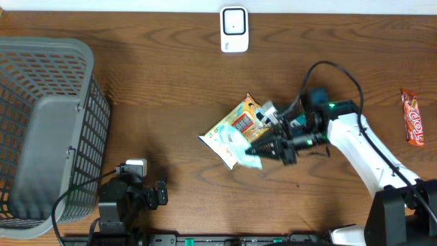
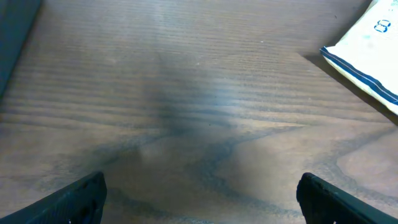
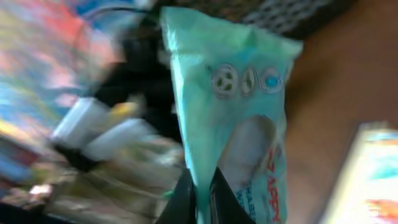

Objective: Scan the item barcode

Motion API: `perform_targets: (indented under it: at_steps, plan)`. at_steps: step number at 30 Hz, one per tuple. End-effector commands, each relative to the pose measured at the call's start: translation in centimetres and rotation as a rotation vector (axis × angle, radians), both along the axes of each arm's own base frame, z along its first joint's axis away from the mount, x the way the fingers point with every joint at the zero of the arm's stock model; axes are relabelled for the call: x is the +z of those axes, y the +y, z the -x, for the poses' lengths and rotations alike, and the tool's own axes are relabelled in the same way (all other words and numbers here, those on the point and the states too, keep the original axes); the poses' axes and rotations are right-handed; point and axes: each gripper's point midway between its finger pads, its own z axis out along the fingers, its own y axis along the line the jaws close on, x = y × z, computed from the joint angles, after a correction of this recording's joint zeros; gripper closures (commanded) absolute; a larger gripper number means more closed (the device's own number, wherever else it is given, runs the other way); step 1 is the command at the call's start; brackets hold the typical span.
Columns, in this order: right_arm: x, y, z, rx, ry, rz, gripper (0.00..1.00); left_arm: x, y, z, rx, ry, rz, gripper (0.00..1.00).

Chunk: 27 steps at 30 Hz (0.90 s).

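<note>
- Right fingers (image 3: 183, 202) are clamped on 1 end of the mint packet (image 3: 233, 112), near the middle of the desk (image 1: 171, 82); its long axis runs straight out from them.
- The white scanner (image 1: 234, 29) sits at the far edge, nearer this arm.
- Left fingers (image 2: 74, 199) are apart, holding nothing.

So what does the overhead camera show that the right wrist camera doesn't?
Only the overhead view shows the white scanner and the red candy bar. Only the right wrist view shows the round symbols printed on the pale green packet, seen close up. Both show that packet pinched in the shut right gripper, with a colourful snack bag lying beside it.
</note>
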Motion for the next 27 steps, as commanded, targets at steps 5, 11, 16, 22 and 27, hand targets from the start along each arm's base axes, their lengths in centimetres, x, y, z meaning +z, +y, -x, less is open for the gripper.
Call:
perform_targets:
  at_steps: [5, 11, 16, 22, 27]
  plan:
    - [-5.3, -0.8, -8.5, -0.439, 0.116, 0.482, 0.99, -0.4, 0.0, 0.2, -0.008, 0.014, -0.007, 0.02]
    - [-6.7, -2.8, -13.5, -0.727, -0.009, 0.664, 0.99, -0.4, 0.0, 0.2, -0.008, 0.014, -0.007, 0.02]
    - [-6.3, -2.2, -14.5, -0.727, -0.021, 0.658, 0.99, -0.4, 0.0, 0.2, -0.008, 0.015, -0.007, 0.02]
    - [-7.7, -1.4, -11.6, -0.642, 0.037, 0.725, 0.74, -0.4, 0.0, 0.2, -0.008, 0.014, -0.007, 0.02]
    - [-7.8, -1.2, -8.4, -0.56, 0.078, 0.794, 0.6, -0.4, 0.0, 0.2, -0.008, 0.014, -0.007, 0.02]
